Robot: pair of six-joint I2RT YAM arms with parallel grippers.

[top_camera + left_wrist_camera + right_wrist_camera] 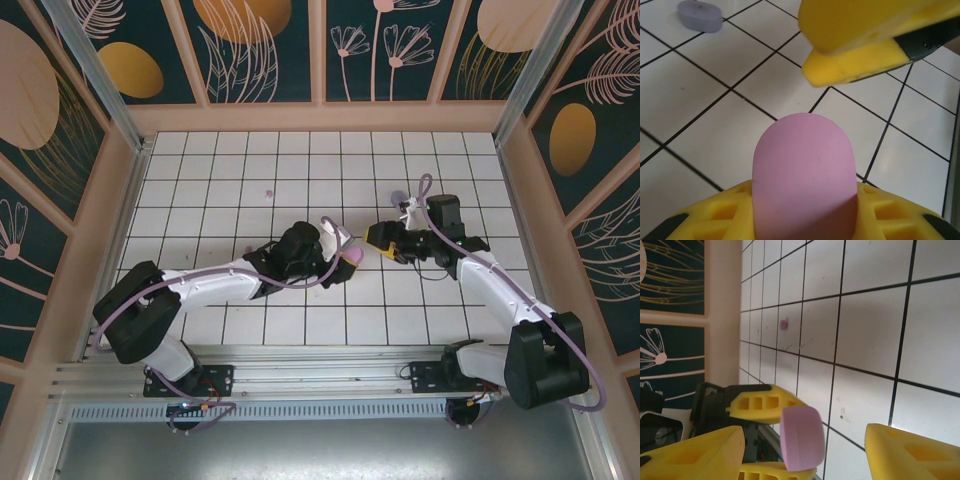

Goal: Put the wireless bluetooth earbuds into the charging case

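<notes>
My left gripper [345, 257] is shut on a closed pink oval charging case [804, 170], which sticks out from between its yellow fingers [715, 210]. Just to its right, my right gripper [383, 240] faces it, open. In the right wrist view the case [801, 437] hangs ahead of the gap between my right gripper's [804, 436] spread fingertips, which do not touch it. One tiny pinkish earbud [268, 194] lies alone on the white tiles at the back left, also visible as a speck [784, 324]. I can see another earbud beside my left arm, partly hidden by it.
A lavender oval case [700, 15] lies closed on the tiles behind the right gripper, near the right wrist [400, 196]. A yellow finger of the right gripper [860, 55] hangs close above the pink case. Wooden walls [120, 190] ring the tiled floor.
</notes>
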